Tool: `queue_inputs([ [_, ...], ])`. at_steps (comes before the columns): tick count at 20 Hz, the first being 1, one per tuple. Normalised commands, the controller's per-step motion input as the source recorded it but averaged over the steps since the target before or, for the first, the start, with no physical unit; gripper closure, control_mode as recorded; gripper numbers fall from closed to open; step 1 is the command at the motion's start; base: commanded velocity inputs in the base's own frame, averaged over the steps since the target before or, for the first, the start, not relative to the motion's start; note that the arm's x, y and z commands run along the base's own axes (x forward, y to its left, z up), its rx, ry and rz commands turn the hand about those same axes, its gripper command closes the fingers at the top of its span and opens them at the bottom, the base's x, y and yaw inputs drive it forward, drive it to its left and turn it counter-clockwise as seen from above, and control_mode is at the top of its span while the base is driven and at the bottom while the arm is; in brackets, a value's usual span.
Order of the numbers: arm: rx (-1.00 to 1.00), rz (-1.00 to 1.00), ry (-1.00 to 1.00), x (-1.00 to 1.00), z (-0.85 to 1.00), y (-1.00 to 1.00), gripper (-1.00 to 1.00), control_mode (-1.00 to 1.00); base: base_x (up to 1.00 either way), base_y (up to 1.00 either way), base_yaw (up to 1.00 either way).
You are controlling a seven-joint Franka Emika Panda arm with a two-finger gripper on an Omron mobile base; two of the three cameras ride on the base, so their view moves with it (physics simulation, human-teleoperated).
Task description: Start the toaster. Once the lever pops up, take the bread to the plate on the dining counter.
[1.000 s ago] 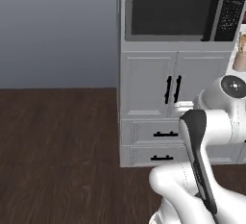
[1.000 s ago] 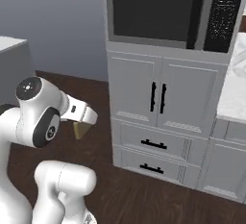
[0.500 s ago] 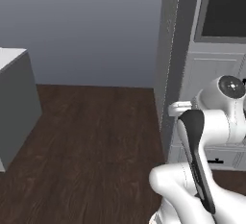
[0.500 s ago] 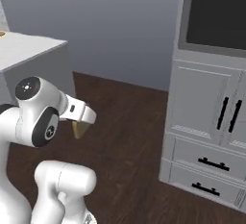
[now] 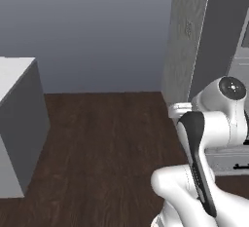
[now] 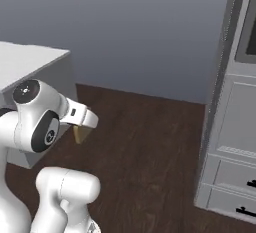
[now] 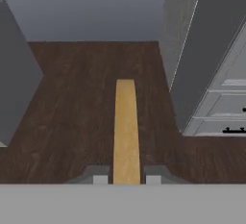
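Thin golden-brown bread slice (image 7: 126, 131) seen edge-on in hand view, running straight out from between the two small pale grey finger tips (image 7: 100, 178), one on each side and pressed against it. Two-finger gripper (image 7: 126, 179) narrowly parted, clamped on the slice. Slice held in the air over dark brown wood-plank floor (image 7: 81, 98). Same bread (image 6: 80, 134) in right base view as a small tan wedge poking down below the white wrist, mostly hidden by the arm; fingers hidden there. Left base view: white arm with dark joint cover at lower right, floor (image 5: 102, 138) ahead. Tall grey-white cabinet unit (image 7: 211, 74) just right of the slice in hand view, dark drawer handles low down; also at right edge of right base view (image 6: 230, 127) with panelled doors and drawers, and at right of left base view (image 5: 194, 41) as a plain grey side panel. Grey block with pale top (image 5: 19, 123) at left in left base view; pale top with overhanging edge (image 6: 25, 62) at left in right base view. Plain grey-blue wall (image 5: 92, 31) behind.
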Motion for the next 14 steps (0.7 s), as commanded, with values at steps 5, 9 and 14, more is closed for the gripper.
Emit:
queue_inputs([
  [5, 0.00, 0.00, 0.00, 0.00, 0.00, 0.00, 1.00, 1.00, 0.99, 0.94, -0.39],
  [9, 0.00, 0.00, 0.00, 0.00, 0.00, 0.00, 1.00, 1.00, 1.00, 0.81, -0.30],
  [14, 0.00, 0.00, 0.00, 0.00, 0.00, 0.00, 1.00, 1.00, 1.00, 0.61, -0.12],
])
